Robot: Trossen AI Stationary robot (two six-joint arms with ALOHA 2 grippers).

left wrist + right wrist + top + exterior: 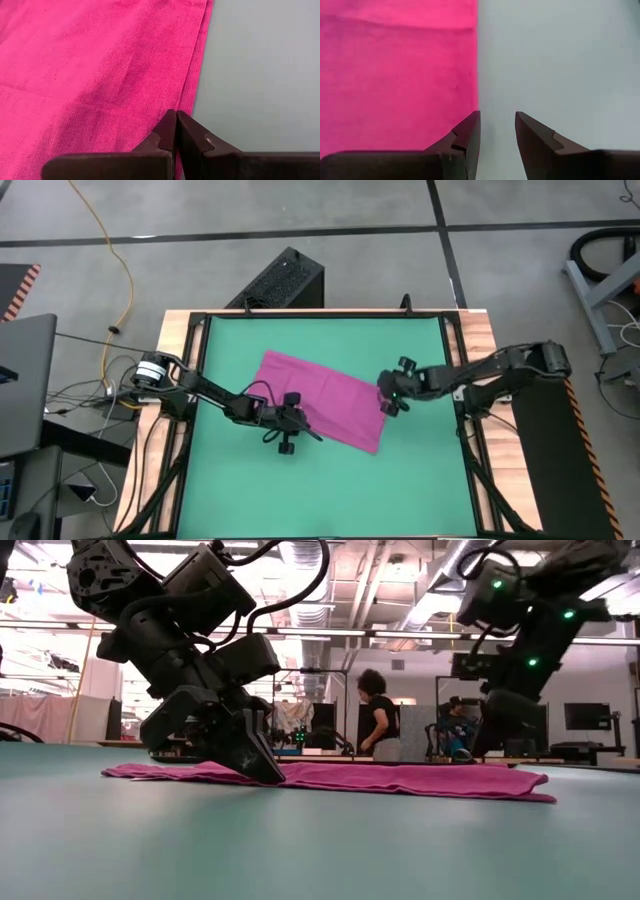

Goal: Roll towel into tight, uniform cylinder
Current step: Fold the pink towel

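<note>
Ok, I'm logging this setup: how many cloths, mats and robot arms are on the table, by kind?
Magenta-pink soft cloth towel: 1
Green table mat: 1
Dark robot arms, left end effector and right end effector: 2
Total: 4

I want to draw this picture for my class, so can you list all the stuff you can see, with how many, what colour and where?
Soft magenta-pink cloth towel: one, flat and unrolled, mid-mat.
Green table mat: one, covering the table top.
Wooden table edge: one, light brown, around the mat.
Black ribbed box: one, on the floor beyond the table.
Yellow cable: one, trailing across the grey floor.
People: two in dark tops, far behind the table.
Left gripper: one, dark, shut, tips at the towel's edge.
Right gripper: one, dark, open, at the towel's other end.
</note>
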